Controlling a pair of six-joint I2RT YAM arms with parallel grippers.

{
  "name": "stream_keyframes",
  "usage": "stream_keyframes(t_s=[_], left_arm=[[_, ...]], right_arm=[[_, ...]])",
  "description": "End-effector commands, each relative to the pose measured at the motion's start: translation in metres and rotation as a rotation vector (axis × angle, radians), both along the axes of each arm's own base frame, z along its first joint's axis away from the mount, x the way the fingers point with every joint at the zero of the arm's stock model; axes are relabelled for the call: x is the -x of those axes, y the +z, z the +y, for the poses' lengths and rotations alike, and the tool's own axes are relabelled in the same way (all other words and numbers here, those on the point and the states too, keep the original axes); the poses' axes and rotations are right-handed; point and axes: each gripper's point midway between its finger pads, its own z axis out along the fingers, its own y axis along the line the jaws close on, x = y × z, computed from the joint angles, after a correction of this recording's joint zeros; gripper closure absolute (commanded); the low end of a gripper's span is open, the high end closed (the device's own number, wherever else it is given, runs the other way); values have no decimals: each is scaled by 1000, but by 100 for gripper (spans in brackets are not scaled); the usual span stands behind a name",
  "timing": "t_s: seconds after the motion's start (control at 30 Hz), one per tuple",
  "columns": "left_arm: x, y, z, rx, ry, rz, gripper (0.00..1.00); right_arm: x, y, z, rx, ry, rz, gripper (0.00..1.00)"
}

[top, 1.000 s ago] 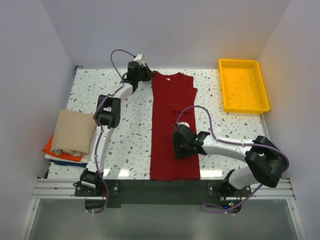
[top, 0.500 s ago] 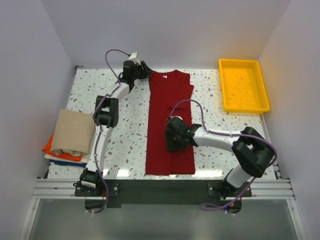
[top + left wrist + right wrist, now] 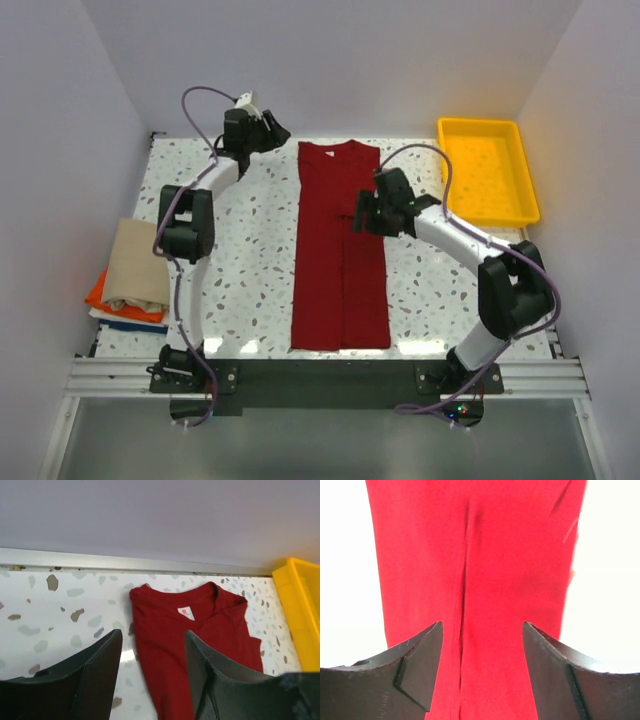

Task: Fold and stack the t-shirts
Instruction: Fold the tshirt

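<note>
Showing a dark red short-sleeved cloth t-shirt [image 3: 340, 250] laid flat as a long narrow strip down the middle of the speckled white bench [image 3: 250, 260], collar and small white neck label [image 3: 186, 613] at the far end, hem toward the arm bases. Finding the left gripper [image 3: 274, 131] off the shirt's far left corner, jaws parted with nothing between them, not on the cloth. Placing the right gripper [image 3: 360, 214] over the shirt's right edge in its far half, jaws spread wide and empty above red cloth with a lengthwise crease; cannot tell whether the tips touch it. Noting a stack at the bench's left edge: folded tan shirt [image 3: 140, 262] on top, folded orange shirt [image 3: 100, 293] and folded blue shirt [image 3: 125, 325] peeking out beneath. Seeing a yellow plastic tray [image 3: 448, 170] at the far right corner, well apart from the red shirt.
</note>
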Motion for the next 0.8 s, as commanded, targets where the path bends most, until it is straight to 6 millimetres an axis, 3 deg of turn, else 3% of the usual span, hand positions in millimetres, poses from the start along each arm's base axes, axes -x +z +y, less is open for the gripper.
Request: stream_keyframes(t_s=[0.0, 0.03, 0.07, 0.1, 0.13, 0.17, 0.2, 0.23, 0.27, 0.3, 0.33, 0.37, 0.43, 0.5, 0.53, 0.6, 0.7, 0.77], left_arm=[[34, 77, 14, 44, 63, -55, 44], [52, 52, 17, 40, 69, 15, 47], [67, 73, 18, 58, 73, 3, 49], [79, 70, 18, 65, 77, 27, 51], [103, 42, 14, 57, 71, 99, 57], [119, 60, 11, 58, 70, 76, 59], [131, 55, 6, 46, 75, 97, 60], [152, 36, -6, 23, 69, 149, 63], [169, 39, -11, 45, 71, 182, 65], [181, 35, -17, 56, 66, 197, 67], [206, 11, -28, 52, 34, 248, 68], [217, 19, -33, 65, 18, 229, 68], [245, -2, -41, 24, 4, 285, 69], [263, -2, -42, 24, -10, 294, 69], [277, -13, -42, 23, -24, 323, 69], [286, -10, -42, 46, -35, 312, 68], [289, -16, -39, 21, -34, 333, 67], [287, -22, -40, 2, -38, 354, 66]], right_arm=[[-61, 13, -16, 16, -30, -58, 37], [-84, 24, -24, 6, -63, -89, 41], [-97, 9, -26, 14, -79, -71, 44], [-107, 8, -25, -7, -82, -75, 51], [-126, 18, -30, -21, -105, -109, 52], [-137, 14, -29, -27, -113, -117, 53], [-144, -5, -28, -25, -117, -81, 57], [-160, 0, -27, -44, -123, -98, 59], [-166, -6, -22, -63, -125, -82, 60], [-169, -30, -18, -69, -118, -32, 61], [-177, -26, -13, -80, -114, -40, 63], [-181, -30, -12, -83, -117, -33, 64], [-190, -46, -10, -76, -122, -15, 64], [-195, -57, -10, -71, -127, 0, 64], [-199, -66, -11, -67, -131, 13, 64], [-204, -71, -12, -67, -141, 18, 64], [-215, -81, -11, -105, -155, 35, 64], [-224, -77, -3, -150, -142, 21, 62]])
